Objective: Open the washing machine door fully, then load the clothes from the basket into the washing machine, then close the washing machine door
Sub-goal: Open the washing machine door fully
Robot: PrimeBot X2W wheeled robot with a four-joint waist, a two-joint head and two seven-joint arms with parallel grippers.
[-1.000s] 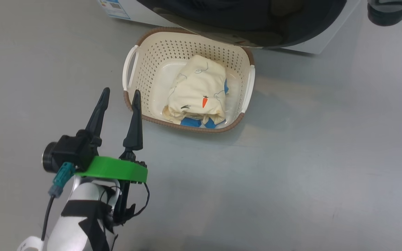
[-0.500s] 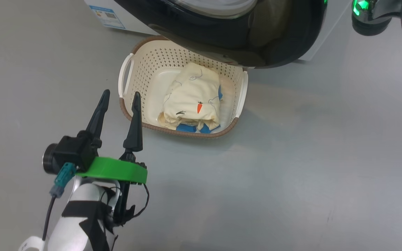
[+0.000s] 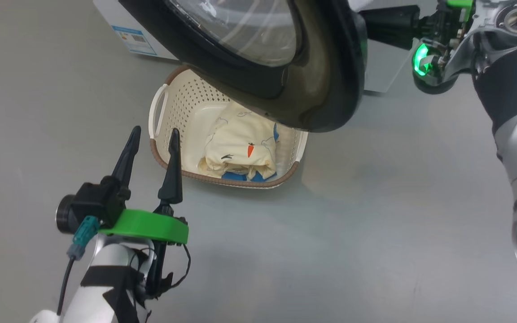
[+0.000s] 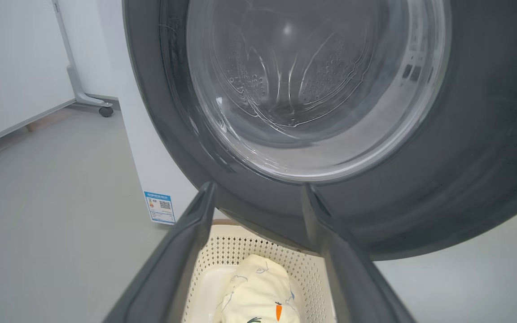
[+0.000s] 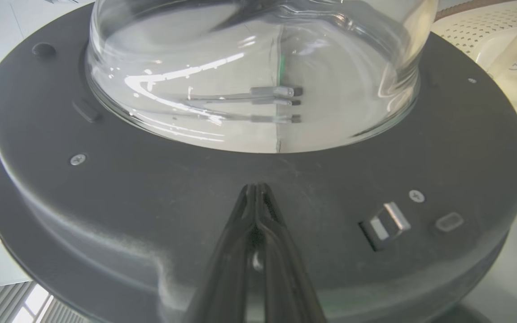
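Prob. test lab: washing machine [image 4: 151,148] on bare grey floor [image 4: 52,224], wheeled partition [image 4: 16,58].

Grey glossy floor [image 3: 339,251] — white wheeled panel [image 4: 16,63] behind.

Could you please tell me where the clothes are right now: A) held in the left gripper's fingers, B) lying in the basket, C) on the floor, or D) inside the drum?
B: the clothes lie bundled inside the basket, and the open left gripper holds nothing.
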